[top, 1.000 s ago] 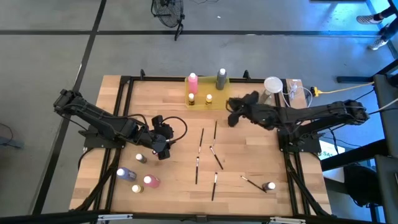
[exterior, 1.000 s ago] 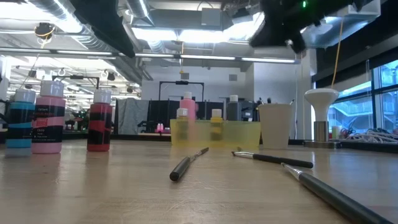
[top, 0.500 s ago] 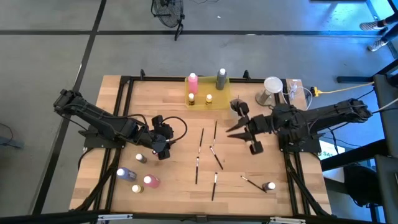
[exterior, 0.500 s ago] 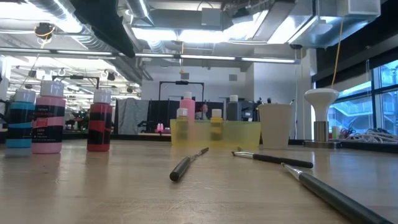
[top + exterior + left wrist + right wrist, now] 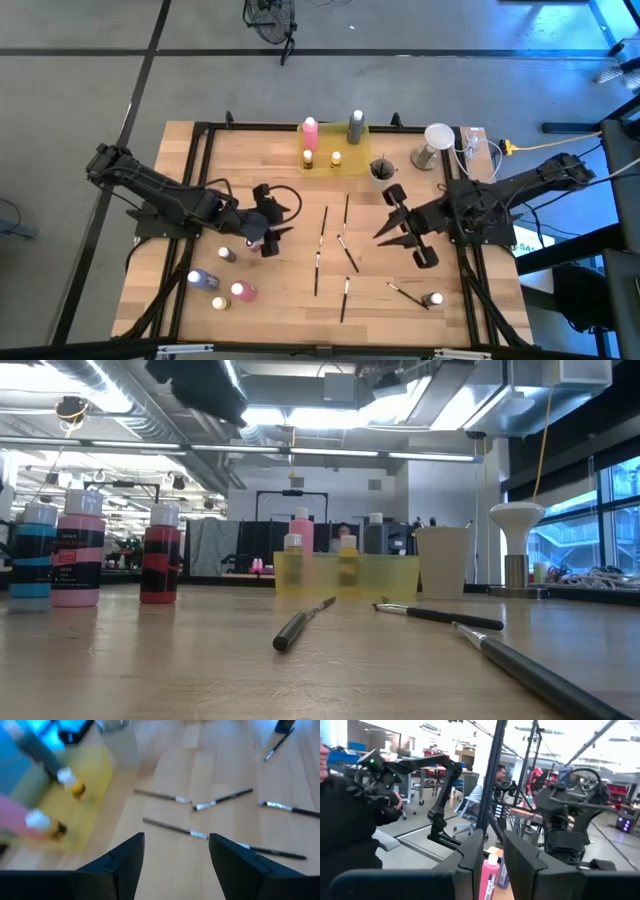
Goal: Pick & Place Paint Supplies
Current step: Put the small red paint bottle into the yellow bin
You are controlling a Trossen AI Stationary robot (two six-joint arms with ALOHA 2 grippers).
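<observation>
Several thin dark paintbrushes (image 5: 324,222) lie flat on the wooden table (image 5: 230,160), also in the left wrist view (image 5: 175,827). Paint bottles stand near the left front: blue (image 5: 35,555), pink (image 5: 78,560), red (image 5: 160,555). More bottles stand in the yellow tray (image 5: 345,135), among them a pink one (image 5: 309,132) and a grey one (image 5: 356,127). The cup (image 5: 381,168) holds dark brushes. My left gripper (image 5: 280,225) (image 5: 176,837) hangs open above the table's left middle. My right gripper (image 5: 380,234) (image 5: 493,855) hovers level right of the brushes, its fingers a narrow gap apart, with nothing between them.
A white funnel-shaped stand (image 5: 437,140) and cables sit at the far right corner. One small bottle (image 5: 432,299) and a brush (image 5: 405,293) lie near the front right. A black frame rail (image 5: 200,135) borders the table. A person sits in the room beyond (image 5: 490,785).
My right gripper has pulled away from the cup toward the table's near edge, risen, and tipped up from pointing down to about level. The cup with its brushes now shows uncovered. My left gripper has tipped up a little in place.
</observation>
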